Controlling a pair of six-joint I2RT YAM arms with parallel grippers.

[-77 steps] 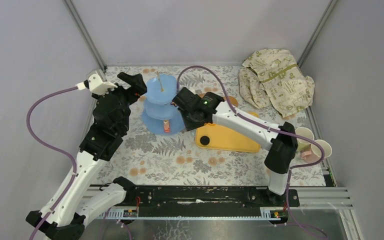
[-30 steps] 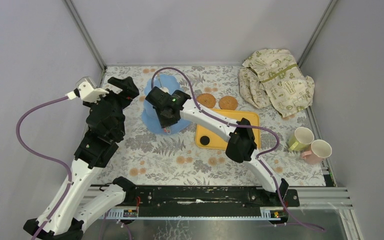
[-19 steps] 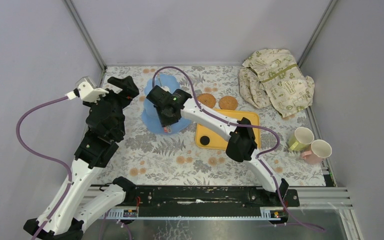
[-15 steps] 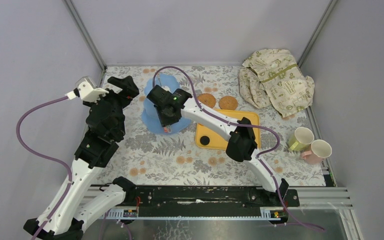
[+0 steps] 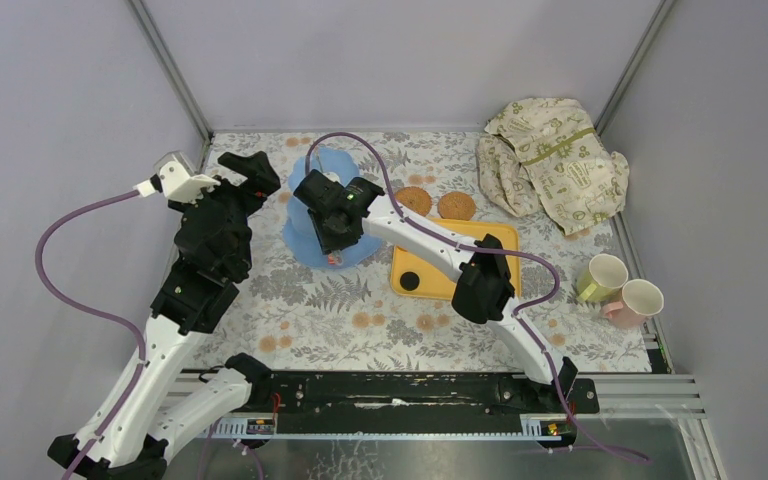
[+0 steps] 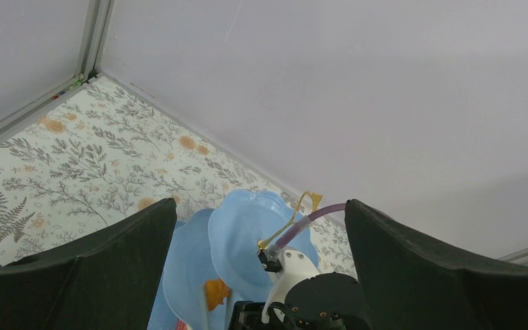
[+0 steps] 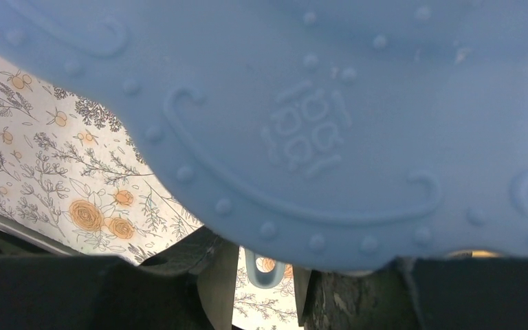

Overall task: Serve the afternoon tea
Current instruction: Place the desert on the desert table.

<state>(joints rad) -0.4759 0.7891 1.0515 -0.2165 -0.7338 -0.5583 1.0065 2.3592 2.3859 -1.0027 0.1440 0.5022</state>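
Observation:
The light-blue three-tier stand point(image 5: 303, 228) stands at the back left of the table. My right gripper point(image 5: 332, 226) reaches in over its tiers. In the right wrist view the upper side of a blue tier point(image 7: 302, 117) fills the frame; below it my right gripper point(image 7: 265, 297) has its fingers apart, a small blue loop point(image 7: 265, 272) between them, untouched. A small pastry point(image 5: 334, 258) lies on the bottom tier, an orange one point(image 6: 214, 293) higher up. My left gripper point(image 5: 262, 178) stands wide open left of the stand point(image 6: 247, 234). Two woven coasters point(image 5: 412, 200) point(image 5: 456, 205) lie behind the tray. Two cups point(image 5: 602, 275) point(image 5: 641, 299) stand far right.
A yellow tray point(image 5: 465, 270) with a black round thing point(image 5: 410, 282) on it lies right of the stand, under my right arm. A crumpled cream cloth point(image 5: 550, 165) sits at the back right. Grey walls close the table on three sides.
My right arm has swung left from over the tray onto the stand, uncovering the coasters and cups. In the last second its fingers have spread a little. The left arm has barely shifted.

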